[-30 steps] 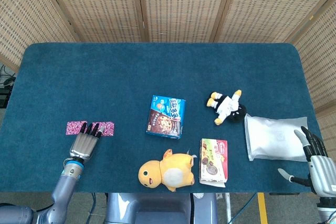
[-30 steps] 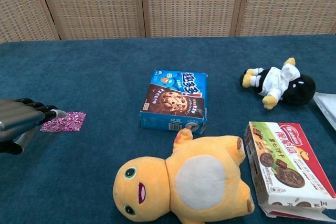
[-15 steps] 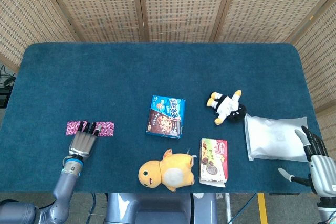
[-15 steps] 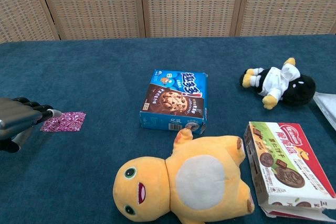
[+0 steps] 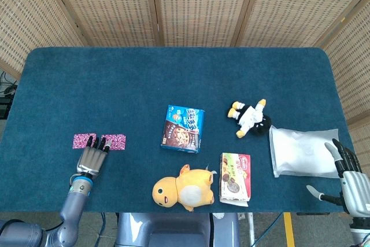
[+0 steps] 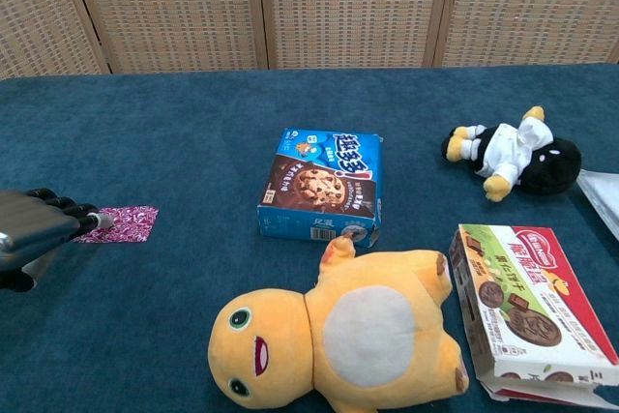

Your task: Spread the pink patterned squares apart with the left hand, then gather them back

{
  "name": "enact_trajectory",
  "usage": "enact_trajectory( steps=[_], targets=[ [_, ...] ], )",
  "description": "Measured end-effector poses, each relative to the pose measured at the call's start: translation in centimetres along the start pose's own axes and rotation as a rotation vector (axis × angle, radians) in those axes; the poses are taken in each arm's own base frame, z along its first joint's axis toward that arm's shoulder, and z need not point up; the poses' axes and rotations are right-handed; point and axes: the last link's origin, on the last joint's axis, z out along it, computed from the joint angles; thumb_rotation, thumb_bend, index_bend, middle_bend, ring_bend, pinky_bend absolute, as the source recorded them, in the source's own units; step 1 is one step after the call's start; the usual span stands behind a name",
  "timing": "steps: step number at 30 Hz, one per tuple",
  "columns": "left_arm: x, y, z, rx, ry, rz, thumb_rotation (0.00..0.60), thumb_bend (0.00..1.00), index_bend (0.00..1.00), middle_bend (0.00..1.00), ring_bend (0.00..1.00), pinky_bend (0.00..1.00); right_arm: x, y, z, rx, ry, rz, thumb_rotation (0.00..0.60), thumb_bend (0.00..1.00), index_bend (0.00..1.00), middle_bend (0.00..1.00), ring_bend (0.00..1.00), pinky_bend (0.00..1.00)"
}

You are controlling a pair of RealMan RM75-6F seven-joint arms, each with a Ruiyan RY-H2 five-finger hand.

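On the blue table point(image 5: 173, 73) before wicker screens point(image 5: 191, 4) — left hand point(image 5: 92, 155), fingers spread, on pink patterned squares point(image 5: 114, 142).

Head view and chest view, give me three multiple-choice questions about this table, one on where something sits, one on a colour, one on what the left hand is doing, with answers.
1. Where does the cookie box lie?
A. near the table's middle
B. at the far left edge
C. on the white pouch

2. What colour is the nearest plush toy?
A. green
B. yellow
C. purple

3. What is the left hand doing?
A. lifting the penguin plush
B. gripping the biscuit box
C. lying flat with fingertips on the pink patterned squares

Answers:
A, it sits centrally on the blue table.
B, its body is yellow with a pale belly.
C, the fingers reach onto the squares, holding nothing.
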Motion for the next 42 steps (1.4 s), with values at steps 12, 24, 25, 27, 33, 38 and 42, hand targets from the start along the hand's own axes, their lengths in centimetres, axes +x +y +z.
enact_trajectory(
  steps=[12, 24, 25, 27, 33, 38, 42],
  targets=[
    [-0.5, 0.2, -0.3, 0.004, -0.014, 0.039, 0.6, 0.96, 0.0, 0.0, 0.0, 0.0, 0.1, 0.0, 0.0, 0.001, 0.001, 0.002, 0.6, 0.1, 0.04, 0.0, 0.0, 0.0],
    [-1.2, 0.5, -1.7, -0.023, -0.011, 0.037, 0.6, 0.96, 0.0, 0.0, 0.0, 0.0, -0.1, -0.1, 0.0, 0.0, -0.004, -0.003, 0.6, 0.11, 0.04, 0.0, 0.0, 0.0],
    [-1.2, 0.5, -1.8, -0.025, -0.013, 0.038, 0.6, 0.96, 0.0, 0.0, 0.0, 0.0, -0.1, -0.1, 0.0, 0.0, -0.003, -0.003, 0.6, 0.11, 0.04, 0.0, 0.0, 0.0],
    [-1.3, 0.5, -2.0, -0.028, -0.013, 0.04, 0.6, 0.96, 0.0, 0.0, 0.0, 0.0, -0.1, -0.1, 0.0, 0.0, -0.003, -0.003, 0.6, 0.11, 0.04, 0.0, 0.0, 0.0],
    [-1.6, 0.5, -2.6, -0.042, -0.007, 0.044, 0.6, 0.95, 0.0, 0.0, 0.0, 0.0, 0.0, -0.1, 0.0, 0.0, -0.003, -0.002, 0.6, 0.1, 0.04, 0.0, 0.0, 0.0],
    [-1.8, 0.6, -3.2, -0.059, 0.0, 0.05, 0.6, 0.95, 0.0, 0.0, 0.0, 0.0, 0.0, -0.1, 0.0, 0.0, -0.004, -0.002, 0.6, 0.1, 0.04, 0.0, 0.0, 0.0],
    [-2.1, 0.8, -3.9, -0.074, 0.003, 0.056, 0.6, 0.95, 0.0, 0.0, 0.0, 0.0, 0.0, -0.1, 0.0, 0.0, -0.003, -0.002, 0.6, 0.1, 0.04, 0.0, 0.0, 0.0]
  ],
)
